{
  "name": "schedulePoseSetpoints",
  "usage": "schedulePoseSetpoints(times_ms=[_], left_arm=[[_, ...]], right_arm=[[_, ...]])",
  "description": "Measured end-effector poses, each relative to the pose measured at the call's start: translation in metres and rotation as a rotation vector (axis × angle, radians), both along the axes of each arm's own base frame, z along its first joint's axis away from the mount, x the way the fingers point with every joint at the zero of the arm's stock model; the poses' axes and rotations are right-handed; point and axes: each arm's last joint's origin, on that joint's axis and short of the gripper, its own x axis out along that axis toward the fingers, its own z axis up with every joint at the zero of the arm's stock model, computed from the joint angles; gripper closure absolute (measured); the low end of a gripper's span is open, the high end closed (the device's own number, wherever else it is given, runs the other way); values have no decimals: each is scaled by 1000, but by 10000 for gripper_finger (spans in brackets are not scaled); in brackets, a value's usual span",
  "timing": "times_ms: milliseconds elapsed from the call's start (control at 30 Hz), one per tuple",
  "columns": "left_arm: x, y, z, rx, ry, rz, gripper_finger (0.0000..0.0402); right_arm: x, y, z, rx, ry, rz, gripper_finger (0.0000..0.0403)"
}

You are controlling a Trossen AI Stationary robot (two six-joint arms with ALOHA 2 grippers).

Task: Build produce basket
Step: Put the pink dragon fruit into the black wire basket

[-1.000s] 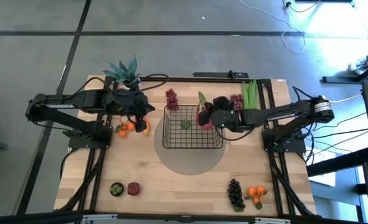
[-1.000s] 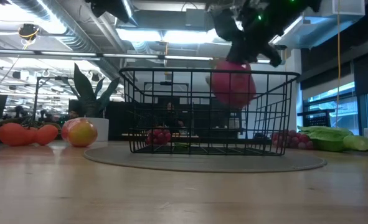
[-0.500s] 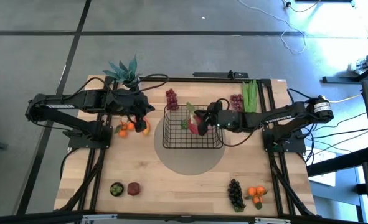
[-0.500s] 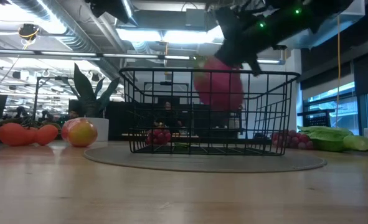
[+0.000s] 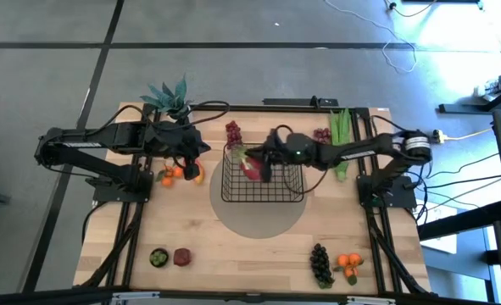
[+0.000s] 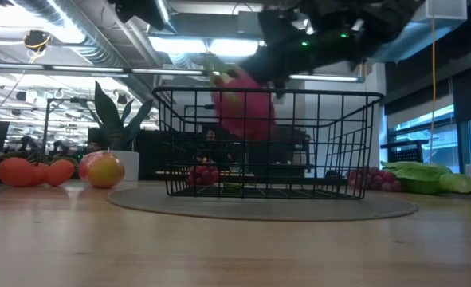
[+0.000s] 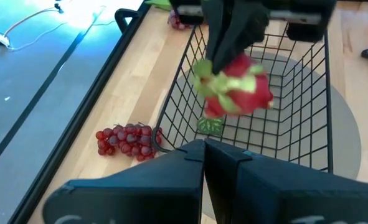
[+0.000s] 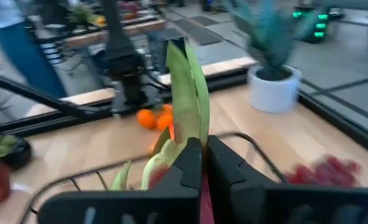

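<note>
Right gripper (image 5: 265,161) clamped on dragon fruit (image 5: 251,166) above basket (image 5: 263,196), leafy tip towards plant (image 5: 169,95), left gripper (image 5: 192,146) closed

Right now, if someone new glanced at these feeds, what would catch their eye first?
The pink dragon fruit, held in the right hand and hanging over the black wire basket at the table's middle, stands out most. After that come the spiky teal plant at the far left corner and the left hand parked beside the mango and oranges left of the basket.
</note>
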Motion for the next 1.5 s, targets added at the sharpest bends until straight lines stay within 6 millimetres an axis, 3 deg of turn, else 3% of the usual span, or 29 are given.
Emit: schedulePoseSetpoints(times_ms=[200,333,1300,1500], left_arm=[[0,0,0,3,0,6,401],[0,0,0,5,2,5,401],[-2,0,-3,11,39,0,401],[-2,0,-3,11,39,0,401]], right_arm=[[37,-2,-5,-61,28,52,403],[49,-4,-10,-53,78,56,403],[46,-11,-20,-153,178,-77,403],[50,-10,-36,-131,211,-36,403]])
